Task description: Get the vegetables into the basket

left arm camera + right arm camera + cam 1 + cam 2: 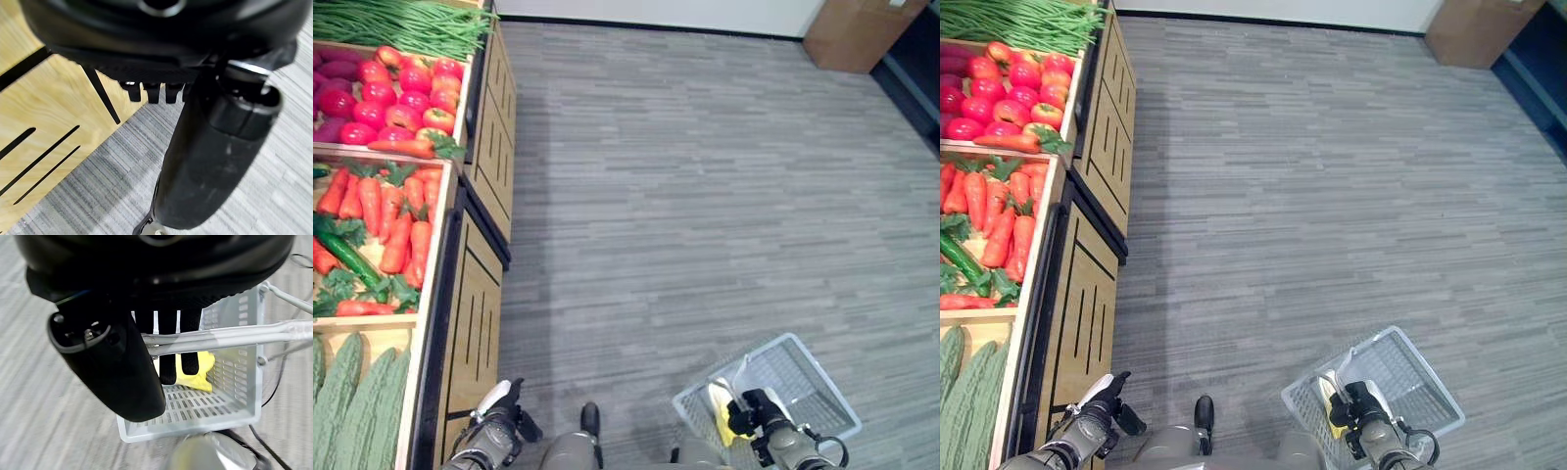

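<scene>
Near right, a white slotted plastic basket (803,377) hangs over the grey floor (705,176) from its handles (220,335), round which the right hand (166,340) has its fingers (188,360) curled; something yellow (198,374) lies inside. Near left, the left hand (499,416) hangs by the wooden stand (475,294), its fingers (151,93) open and holding nothing. Farther left lie bumpy green gourds (352,392), orange carrots (396,211), red tomatoes (396,98) and long green beans (411,24), farthest.

A wooden display stand (480,294) is seen along the left side, with green beans (406,24), tomatoes (396,98), carrots (386,211) and pale green gourds (352,401) laid in its compartments. Above the grey carpet at the lower right, a white basket (803,377) with a yellow item (722,406) inside is held at the right hand (756,416). The left hand (501,416) is placed near the stand.
</scene>
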You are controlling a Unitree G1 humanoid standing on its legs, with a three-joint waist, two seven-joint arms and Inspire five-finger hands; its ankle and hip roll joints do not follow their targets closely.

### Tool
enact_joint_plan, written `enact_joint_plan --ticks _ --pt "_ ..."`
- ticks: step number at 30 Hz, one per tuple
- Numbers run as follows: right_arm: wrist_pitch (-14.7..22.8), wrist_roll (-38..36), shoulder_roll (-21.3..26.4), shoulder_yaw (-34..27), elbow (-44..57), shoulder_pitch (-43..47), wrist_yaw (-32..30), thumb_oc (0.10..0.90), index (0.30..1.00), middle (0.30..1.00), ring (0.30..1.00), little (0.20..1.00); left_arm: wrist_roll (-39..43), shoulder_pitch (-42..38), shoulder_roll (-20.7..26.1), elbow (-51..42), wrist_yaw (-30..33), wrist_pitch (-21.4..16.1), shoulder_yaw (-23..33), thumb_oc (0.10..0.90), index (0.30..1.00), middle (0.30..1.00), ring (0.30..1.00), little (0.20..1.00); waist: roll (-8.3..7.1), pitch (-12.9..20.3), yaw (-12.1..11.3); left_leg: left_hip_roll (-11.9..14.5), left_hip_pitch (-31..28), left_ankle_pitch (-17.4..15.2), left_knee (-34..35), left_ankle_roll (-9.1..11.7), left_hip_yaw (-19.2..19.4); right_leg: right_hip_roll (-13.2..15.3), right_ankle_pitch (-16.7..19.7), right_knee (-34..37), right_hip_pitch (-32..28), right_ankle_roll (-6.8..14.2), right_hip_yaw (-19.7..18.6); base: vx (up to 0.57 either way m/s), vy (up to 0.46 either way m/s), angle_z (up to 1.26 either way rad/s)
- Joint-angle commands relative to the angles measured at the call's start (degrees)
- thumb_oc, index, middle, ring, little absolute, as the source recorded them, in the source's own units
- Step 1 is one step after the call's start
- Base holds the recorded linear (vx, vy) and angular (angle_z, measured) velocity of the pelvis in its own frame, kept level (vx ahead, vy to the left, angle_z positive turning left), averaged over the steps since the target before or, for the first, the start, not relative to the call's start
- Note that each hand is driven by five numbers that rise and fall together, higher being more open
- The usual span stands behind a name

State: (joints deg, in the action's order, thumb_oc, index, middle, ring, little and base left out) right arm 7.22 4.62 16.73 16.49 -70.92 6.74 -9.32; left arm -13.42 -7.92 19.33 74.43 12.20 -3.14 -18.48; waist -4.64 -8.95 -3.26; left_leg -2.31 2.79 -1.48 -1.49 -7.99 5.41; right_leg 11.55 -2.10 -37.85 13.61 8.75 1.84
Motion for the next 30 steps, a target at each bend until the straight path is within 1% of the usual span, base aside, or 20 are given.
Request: enact_joint_plan --ticks 1,3,4,5,6,8,9,11,14,17,18,19,21,22,23,24,26,28,29,30 --pt "0.53 -1.71 2.31 -0.60 1.35 -0.97 -0.30 0.400 0.300 0.300 0.300 0.300 0.42 1.83 -0.29 -0.06 1.17 -0.46 2.26 0.900 1.000 1.000 1.000 1.000 1.04 -1.88 1.32 2.00 5.34 1.20 -1.54 4.68 -2.61 -3.51 4.96 15.25 -0.35 -1.05 2.96 0.18 -0.025 0.10" --pt "0.68 -1.91 2.28 -0.30 2.23 -0.75 -0.56 0.400 0.300 0.300 0.300 0.300 -0.05 1.48 -0.56 -0.22 1.27 -0.66 1.64 0.900 1.000 1.000 1.000 1.000 1.00 -2.45 2.08 2.01 3.97 0.63 -0.80 5.24 -3.26 -3.24 4.94 21.96 1.60 -0.74 2.69 0.19 -0.071 0.13" --pt "0.66 -2.06 2.25 -0.15 2.47 -0.56 -0.74 0.400 0.300 0.300 0.300 0.300 -0.21 1.07 -0.73 -0.24 1.35 -0.80 1.33 0.900 1.000 1.000 1.000 1.000 0.77 -2.71 2.73 1.86 3.24 0.22 -0.42 5.64 -3.73 -3.16 6.16 26.36 2.99 -0.17 1.60 0.24 -0.109 0.17" --pt "0.58 -2.03 2.19 -0.04 2.64 -0.50 -0.74 0.400 0.300 0.300 0.300 0.300 -0.34 0.83 -0.88 -0.31 1.27 -0.91 1.13 0.900 1.000 1.000 1.000 1.000 0.64 -2.82 3.14 1.85 2.33 -0.29 -0.26 6.00 -4.28 -2.89 7.43 29.18 3.09 0.39 0.82 0.18 -0.087 0.23" --pt "0.58 -2.03 2.20 -0.04 2.65 -0.51 -0.74 0.400 0.300 0.300 0.300 0.300 -0.34 0.84 -0.89 -0.31 1.27 -0.91 1.13 0.900 1.000 1.000 1.000 1.000 0.73 -2.94 3.16 1.93 2.15 -0.36 -0.25 6.01 -4.33 -2.96 7.46 29.33 2.82 0.39 0.91 0.20 -0.094 0.46" --pt "0.21 -1.91 2.01 -0.37 1.39 -0.72 -0.47 0.400 0.300 0.300 0.300 0.300 -0.94 0.09 -1.33 0.21 1.09 -1.10 0.96 0.900 1.000 1.000 1.000 1.000 0.20 -2.85 4.49 1.67 -0.55 -2.50 -0.20 6.77 -6.10 -2.12 11.35 35.26 4.77 1.49 -2.27 0.37 -0.172 0.55" --pt "-0.01 -1.66 1.84 -0.53 0.84 -0.99 -0.28 0.400 0.300 0.300 0.300 0.300 -0.88 0.27 -1.53 0.42 0.97 -1.11 1.07 0.900 1.000 1.000 1.000 1.000 0.14 -2.78 4.62 1.66 -1.60 -3.17 -0.32 6.97 -6.83 -2.23 11.79 34.68 4.69 1.70 -2.40 0.43 -0.225 0.40" --pt "-0.12 -1.32 1.50 -0.68 0.15 -1.59 -0.24 0.400 0.300 0.300 0.300 0.300 -0.79 0.82 -1.88 0.91 1.25 -1.02 1.59 0.900 1.000 1.000 1.000 1.000 -0.30 -2.04 4.55 1.88 -2.95 -4.30 -0.42 7.54 -7.03 -2.24 11.92 34.76 3.56 1.38 -1.11 0.29 -0.187 0.38" --pt "-0.13 -0.91 1.66 -0.44 -0.85 -2.32 0.04 0.400 0.300 0.300 0.300 0.300 -0.83 1.57 -2.26 1.31 1.32 -0.78 1.81 0.900 1.000 1.000 1.000 1.000 -0.04 -0.54 4.69 3.49 -4.52 -4.97 -1.26 8.84 -8.49 -4.20 10.34 33.45 2.25 0.12 0.27 0.28 -0.239 0.41" --pt "0.10 -1.04 2.40 -0.60 -1.60 -2.71 0.14 0.400 0.300 0.300 0.300 0.300 -0.98 1.86 -2.39 1.15 1.51 -0.82 1.64 0.900 1.000 1.000 1.000 1.000 0.73 0.38 4.95 5.47 -5.29 -4.31 -2.98 10.13 -9.91 -6.27 7.68 31.57 1.63 -1.42 1.42 0.26 -0.238 0.12" --pt "0.26 -1.09 2.63 -0.64 -1.39 -2.92 0.09 0.400 0.300 0.300 0.300 0.300 -1.16 1.98 -2.29 1.09 1.72 -0.79 1.66 0.900 1.000 1.000 1.000 1.000 0.97 0.60 5.04 6.11 -5.32 -3.54 -3.98 10.54 -10.21 -6.89 6.99 31.01 1.48 -1.94 1.61 0.23 -0.215 0.12" --pt "0.38 -1.12 2.90 -0.61 -1.25 -3.00 0.07 0.400 0.300 0.300 0.300 0.300 -1.11 2.08 -2.23 0.95 1.84 -0.82 1.67 0.900 1.000 1.000 1.000 1.000 1.12 0.63 5.02 6.50 -5.10 -2.78 -5.17 11.02 -10.41 -7.44 6.38 30.80 1.20 -2.29 1.86 0.22 -0.230 0.06" --pt "0.70 -1.28 3.66 -0.52 -0.87 -3.00 0.00 0.400 0.300 0.300 0.300 0.300 -0.64 1.70 -2.03 0.56 2.05 -0.81 1.77 0.900 1.000 1.000 1.000 1.000 1.35 0.30 4.95 7.13 -3.39 0.09 -9.57 12.13 -10.26 -8.40 5.18 30.60 0.34 -3.56 2.53 0.17 -0.226 0.02" --pt "0.71 -1.39 3.94 -0.49 -0.77 -3.13 -0.10 0.400 0.300 0.300 0.300 0.300 -0.36 1.33 -1.93 0.22 2.25 -0.84 1.78 0.900 1.000 1.000 1.000 1.000 1.24 -0.11 4.91 7.56 -1.82 1.84 -12.90 12.63 -9.74 -8.60 4.51 30.57 -0.33 -4.28 2.93 0.13 -0.214 0.11" --pt "0.75 -1.43 4.30 -0.47 -0.76 -3.07 -0.17 0.400 0.300 0.300 0.300 0.300 -0.12 0.98 -1.96 -0.13 2.40 -0.86 1.65 0.900 1.000 1.000 1.000 1.000 0.91 -0.59 4.75 7.44 0.04 2.82 -16.84 12.93 -9.41 -8.62 4.03 30.72 -1.02 -4.84 3.17 0.13 -0.208 0.21" --pt "0.75 -1.50 4.52 -0.48 -0.79 -3.05 -0.26 0.400 0.300 0.300 0.300 0.300 0.17 0.69 -1.86 -0.30 2.66 -0.83 1.71 0.900 1.000 1.000 1.000 1.000 0.85 -0.88 4.59 7.83 1.21 3.85 -18.26 12.93 -8.91 -8.77 3.47 30.72 -1.70 -5.37 3.85 0.13 -0.184 0.27" --pt "0.56 -2.06 4.97 -1.08 -1.16 -2.88 -0.80 0.400 0.300 0.300 0.300 0.300 0.77 -0.23 -2.00 -0.78 3.19 -0.75 1.27 0.900 1.000 1.000 1.000 1.000 0.81 -1.87 4.29 8.18 4.82 4.83 -17.32 12.61 -6.88 -8.33 2.48 31.30 -3.29 -5.55 4.88 0.13 -0.128 0.21" --pt "0.47 -2.56 5.22 -1.47 -1.28 -2.61 -1.09 0.400 0.300 0.300 0.300 0.300 0.83 -0.81 -2.27 -1.03 3.28 -0.70 0.91 0.900 1.000 1.000 1.000 1.000 0.62 -2.46 4.11 8.02 8.98 2.98 -13.71 11.87 -4.66 -7.72 1.77 32.03 -4.40 -5.32 5.56 0.11 -0.038 0.36" --pt "0.47 -2.57 5.22 -1.48 -1.29 -2.60 -1.08 0.400 0.300 0.300 0.300 0.300 0.83 -0.82 -2.28 -1.02 3.29 -0.71 0.90 0.900 1.000 1.000 1.000 1.000 0.61 -2.52 4.05 8.01 8.90 2.85 -13.79 11.84 -4.61 -7.71 1.68 31.99 -4.47 -5.29 5.51 0.18 0.013 0.41" --pt "0.50 -2.21 5.28 -0.97 -1.28 -1.99 -1.34 0.400 0.300 0.300 0.300 0.300 0.16 -0.98 -2.57 -0.50 3.80 -0.62 0.44 0.900 1.000 1.000 1.000 1.000 0.91 -2.41 3.65 7.94 11.46 3.87 -8.25 11.80 -4.02 -7.96 1.07 32.58 -5.21 -4.84 5.22 0.21 0.034 0.22"
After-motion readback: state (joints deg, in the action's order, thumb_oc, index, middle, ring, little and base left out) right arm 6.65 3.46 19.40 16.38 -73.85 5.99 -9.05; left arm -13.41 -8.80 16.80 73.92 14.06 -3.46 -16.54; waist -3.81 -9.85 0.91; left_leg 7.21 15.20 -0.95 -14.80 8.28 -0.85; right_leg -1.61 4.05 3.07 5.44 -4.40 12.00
